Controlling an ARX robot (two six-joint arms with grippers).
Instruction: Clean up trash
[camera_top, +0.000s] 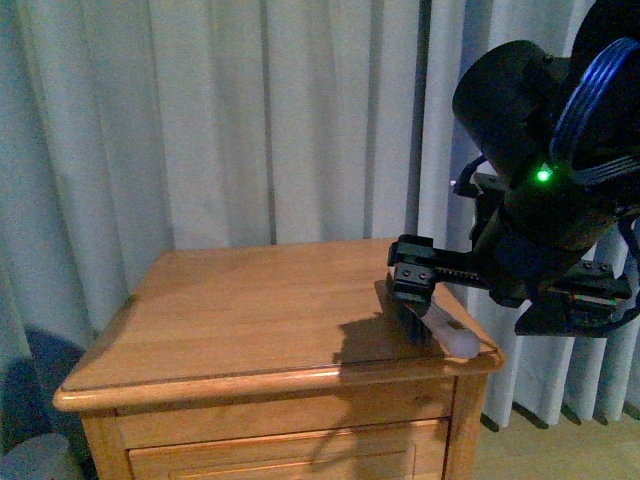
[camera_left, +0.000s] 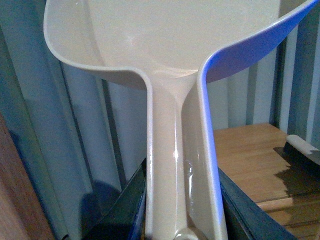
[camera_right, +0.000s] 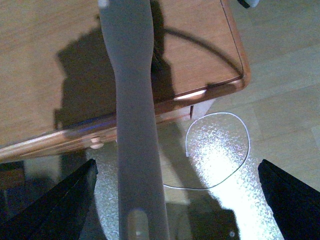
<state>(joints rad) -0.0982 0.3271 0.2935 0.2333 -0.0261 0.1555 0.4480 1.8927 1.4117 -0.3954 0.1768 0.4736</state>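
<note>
No crumpled white wad of trash shows in any view. My left gripper (camera_left: 182, 210) is shut on the handle of the pale dustpan (camera_left: 165, 45), whose scoop fills the top of the left wrist view; this gripper is out of the front view. My right gripper (camera_top: 415, 275) hangs over the right end of the wooden nightstand (camera_top: 250, 310), above a small brush (camera_top: 445, 328) with a pale handle. In the right wrist view the brush handle (camera_right: 132, 125) runs between the gripper's (camera_right: 175, 200) wide-open jaws, nearer one finger; neither finger touches it.
Pale curtains (camera_top: 250, 120) hang behind the nightstand. Its right front corner (camera_right: 240, 80) and the wood floor below show in the right wrist view, with a thin white loop (camera_right: 217, 150) on a bright patch. A round grey container (camera_top: 35, 460) stands at lower left.
</note>
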